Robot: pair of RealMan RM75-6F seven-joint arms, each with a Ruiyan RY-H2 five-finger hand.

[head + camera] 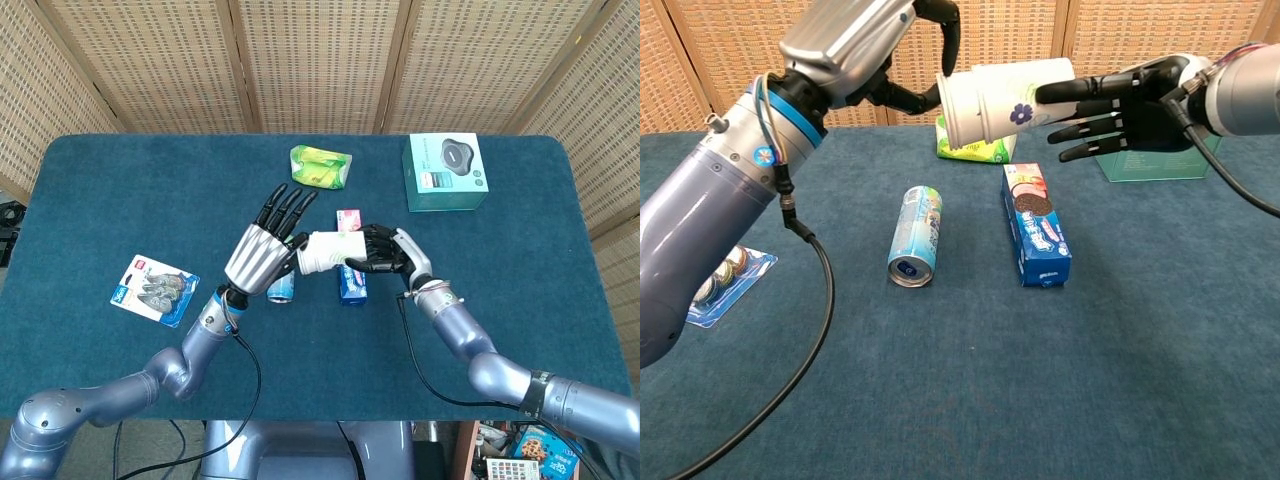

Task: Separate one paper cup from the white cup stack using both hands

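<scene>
The white paper cup stack (998,100), smooth with a purple flower print, lies sideways in the air above mid-table. The right hand (1120,105) grips its base end; the left hand (902,60) hooks fingers on its rim. Below lie a soda can (915,235) and a blue cookie box (1036,225).

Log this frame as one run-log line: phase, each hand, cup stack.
phase: separating | right hand: grips cup stack, held sideways above table | left hand: fingertips at stack's open rim | separated cup: none yet
</scene>
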